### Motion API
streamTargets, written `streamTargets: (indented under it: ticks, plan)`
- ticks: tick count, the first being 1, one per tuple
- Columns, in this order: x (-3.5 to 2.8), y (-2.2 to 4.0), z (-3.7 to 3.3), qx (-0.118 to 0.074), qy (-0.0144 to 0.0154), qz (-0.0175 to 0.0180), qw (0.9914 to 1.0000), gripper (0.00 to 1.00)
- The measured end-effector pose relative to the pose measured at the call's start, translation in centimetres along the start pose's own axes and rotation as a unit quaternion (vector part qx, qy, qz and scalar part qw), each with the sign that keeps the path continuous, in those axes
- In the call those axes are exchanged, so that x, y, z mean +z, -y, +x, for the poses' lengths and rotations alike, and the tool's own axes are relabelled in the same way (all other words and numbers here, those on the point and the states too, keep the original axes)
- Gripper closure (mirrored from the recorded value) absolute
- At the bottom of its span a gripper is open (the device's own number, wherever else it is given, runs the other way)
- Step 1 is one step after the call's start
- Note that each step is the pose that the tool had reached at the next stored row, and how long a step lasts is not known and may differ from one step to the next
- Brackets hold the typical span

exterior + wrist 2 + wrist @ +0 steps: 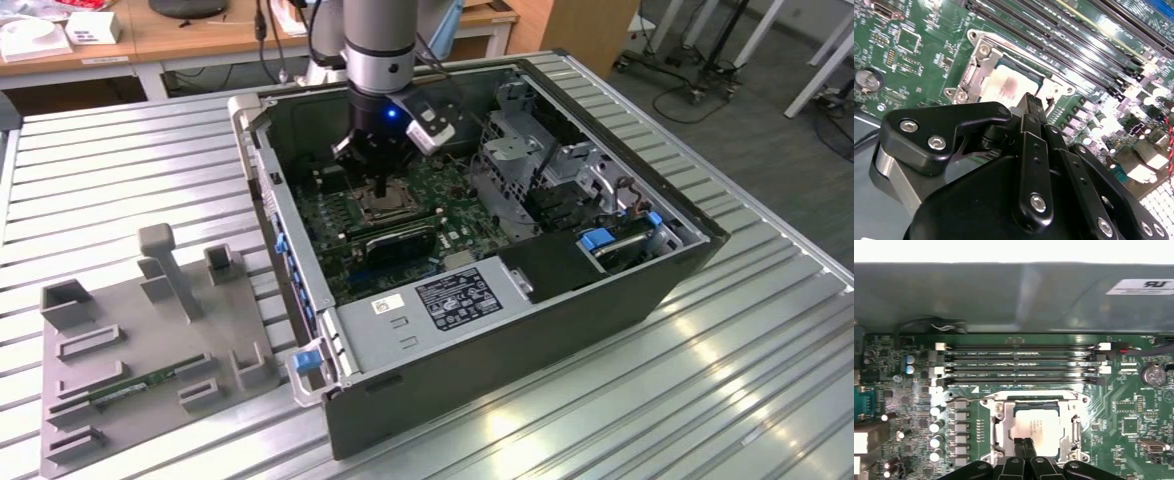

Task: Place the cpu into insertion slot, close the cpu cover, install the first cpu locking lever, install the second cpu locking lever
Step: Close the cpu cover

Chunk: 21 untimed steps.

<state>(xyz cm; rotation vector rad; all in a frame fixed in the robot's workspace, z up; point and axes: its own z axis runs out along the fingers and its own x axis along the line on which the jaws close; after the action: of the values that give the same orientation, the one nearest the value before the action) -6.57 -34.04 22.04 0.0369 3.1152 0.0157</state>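
Note:
The cpu (1036, 423) (1003, 86), a silvery-tan square, lies in the insertion slot (378, 208) on the green motherboard inside the open computer case. The cpu cover (1003, 426) (979, 67), a silvery frame, lies flat around the chip. A thin wire lever (968, 399) runs along the socket's edge toward the memory slots. My gripper (382, 190) (1030, 99) (1026, 443) reaches down into the case with its black fingers pressed together. The tips hang at the near edge of the socket, just over the chip's rim. Nothing shows between them.
Several long black memory slots (1019, 365) run beside the socket. The case walls (280, 190), a metal drive cage (523, 150) and the power supply (447, 298) hem the board in. A grey fixture plate (134, 300) holding a memory stick (134, 385) lies at the exterior view's left.

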Motion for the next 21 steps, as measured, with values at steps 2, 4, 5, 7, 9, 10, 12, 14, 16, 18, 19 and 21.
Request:
streamTargets:
  ticks: [2, 4, 5, 7, 9, 10, 12, 14, 16, 18, 19, 21]
  plan:
    - [0.01, -0.01, -0.3, 0.0, 0.0, 0.0, 1.0, 0.89]
    - [0.02, -0.01, -0.61, 0.0, 0.0, 0.0, 1.0, 0.89]
    - [0.02, -0.02, -0.77, 0.0, 0.0, 0.0, 1.0, 0.89]
    - [0.02, -0.02, -1.08, 0.0, 0.0, 0.0, 1.0, 0.89]
    - [0.03, -0.03, -1.31, 0.0, 0.0, 0.0, 1.0, 0.89]
    - [0.04, -0.03, -1.38, 0.0, 0.0, 0.0, 1.0, 0.89]
    - [0.04, -0.03, -1.4, 0.0, 0.0, 0.0, 1.0, 0.89]
    - [0.04, -0.03, -1.41, 0.0, 0.0, 0.0, 1.0, 0.89]
    - [0.04, -0.03, -1.41, 0.0, 0.0, 0.0, 1.0, 0.89]
    - [0.01, -0.04, -1.42, 0.0, 0.0, 0.0, 1.0, 0.89]
    - [-0.05, -0.04, -1.42, 0.0, -0.0001, 0.0001, 1.0, 0.89]
    - [-0.18, -0.04, -1.42, 0.0, 0.0, 0.0, 1.0, 0.89]
